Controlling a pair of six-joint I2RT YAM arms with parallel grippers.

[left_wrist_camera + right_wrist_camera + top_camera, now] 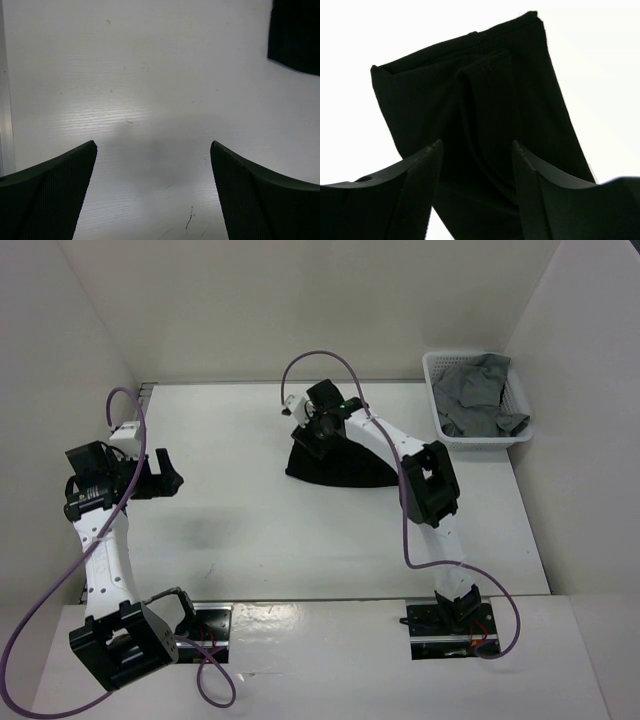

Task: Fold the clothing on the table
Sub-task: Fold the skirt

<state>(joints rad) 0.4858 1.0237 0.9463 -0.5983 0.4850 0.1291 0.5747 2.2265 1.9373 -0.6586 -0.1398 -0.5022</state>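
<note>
The black clothing point(345, 470) lies in a folded heap on the white table point(300, 540), right of centre and towards the back. My right gripper point(310, 430) hovers over its left end. In the right wrist view the clothing point(485, 95) appears as a long folded strip with a raised crease. The right gripper point(476, 143) stands open, its fingers straddling that crease without pinching it. My left gripper point(172, 470) is at the far left, wide open over bare table. The left wrist view shows the left gripper point(153, 143) with nothing between its fingers and a corner of the clothing point(297, 35) at the upper right.
A white lattice basket point(437, 405) holding a grey garment point(478, 395) stands at the back right corner. White walls close in the table on three sides. The right arm's forearm crosses above the clothing's right part.
</note>
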